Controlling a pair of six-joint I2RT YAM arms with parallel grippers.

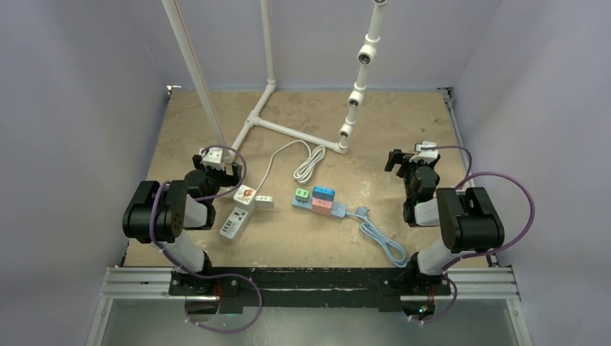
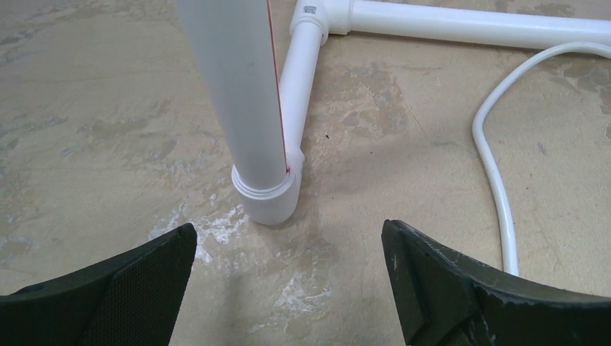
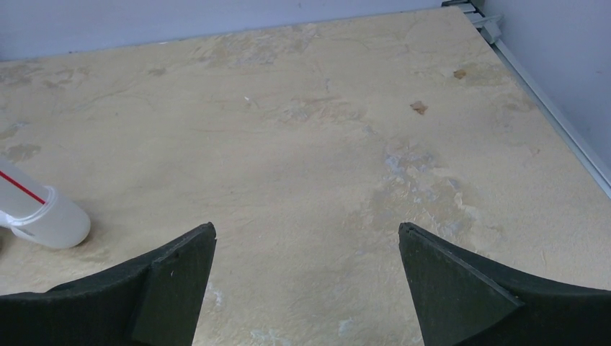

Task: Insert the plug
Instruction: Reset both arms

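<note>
The mottled beige worktop (image 1: 403, 122) carries a white plastic pipe frame (image 1: 288, 130) toward its far edge. The left gripper (image 1: 216, 171) hovers by the frame's near-left foot, jaws spread wide and empty. The right gripper (image 1: 405, 163), near the right edge, is likewise spread on nothing. Mid-worktop lie a pale blue power strip with coloured adapters (image 1: 317, 202) and a white power strip (image 1: 234, 220). The small white plug (image 1: 264, 202) on its white cable (image 1: 308, 164) rests just beside the white strip's far end.

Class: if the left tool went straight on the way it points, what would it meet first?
Probably the foot of the white pipe, which stands centred ahead of the open left tool, though depth is hard to judge.
</note>
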